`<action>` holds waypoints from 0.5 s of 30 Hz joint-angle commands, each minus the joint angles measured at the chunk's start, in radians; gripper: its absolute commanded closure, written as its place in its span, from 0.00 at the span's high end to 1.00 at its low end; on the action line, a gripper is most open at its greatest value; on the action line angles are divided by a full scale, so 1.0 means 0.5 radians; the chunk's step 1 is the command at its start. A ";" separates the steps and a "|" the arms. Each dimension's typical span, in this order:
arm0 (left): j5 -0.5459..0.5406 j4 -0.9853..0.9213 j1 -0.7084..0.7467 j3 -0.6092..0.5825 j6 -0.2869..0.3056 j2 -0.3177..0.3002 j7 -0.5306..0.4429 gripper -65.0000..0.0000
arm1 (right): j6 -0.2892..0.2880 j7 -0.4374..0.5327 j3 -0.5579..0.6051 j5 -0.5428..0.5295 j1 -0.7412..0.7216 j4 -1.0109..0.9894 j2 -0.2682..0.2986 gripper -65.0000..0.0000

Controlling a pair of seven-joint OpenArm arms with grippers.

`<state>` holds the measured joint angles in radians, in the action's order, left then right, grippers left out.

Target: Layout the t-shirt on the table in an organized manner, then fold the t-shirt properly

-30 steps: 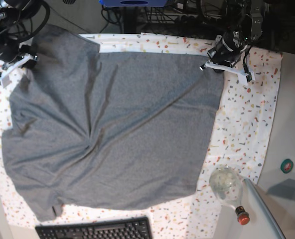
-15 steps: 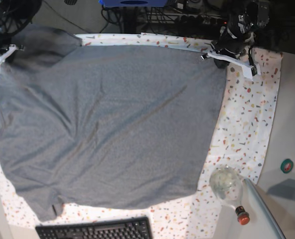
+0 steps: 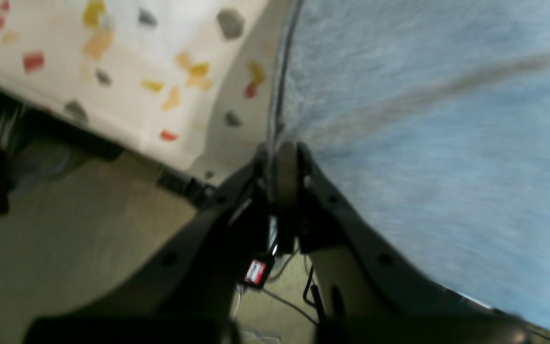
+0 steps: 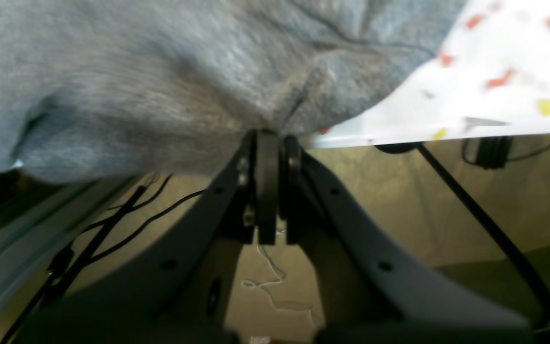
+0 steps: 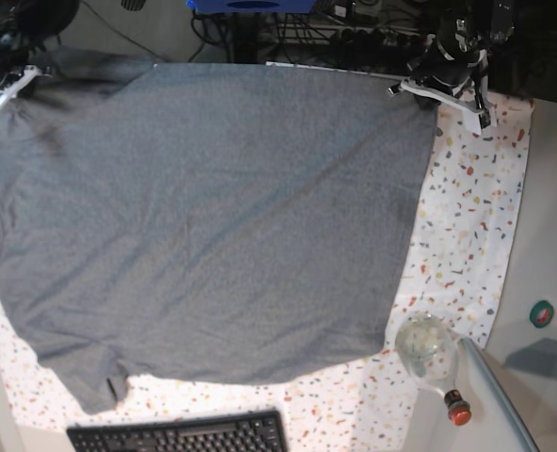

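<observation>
Both tools, left tool [image 3: 282, 165] and right tool [image 4: 268, 143], pinch the t-shirt [image 5: 213, 217] at the counter [image 5: 467, 217] edge; overpulling could drag it off.

Left hand [image 3: 282, 157] and right hand [image 4: 266, 143] both clamped tight (each pinching cloth), arms spread wide.

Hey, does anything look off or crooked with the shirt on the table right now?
Yes. The t-shirt lies mostly flat, but its far edge hangs past the table edge, pinched there by the left hand and the right hand. One near corner looks bunched.
</observation>
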<state>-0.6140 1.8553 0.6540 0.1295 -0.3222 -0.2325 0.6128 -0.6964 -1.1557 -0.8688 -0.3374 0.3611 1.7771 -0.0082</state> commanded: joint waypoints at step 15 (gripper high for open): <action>-0.004 -0.045 -0.008 -0.012 0.004 -0.012 -0.021 0.00 | -0.003 0.131 -0.176 0.004 0.071 -0.054 0.049 0.00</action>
<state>-0.6178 1.8214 0.6422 0.1215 -0.3168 -0.2340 0.6113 -0.6968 -1.1030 -0.9474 -0.3332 0.3946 1.7332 -0.0017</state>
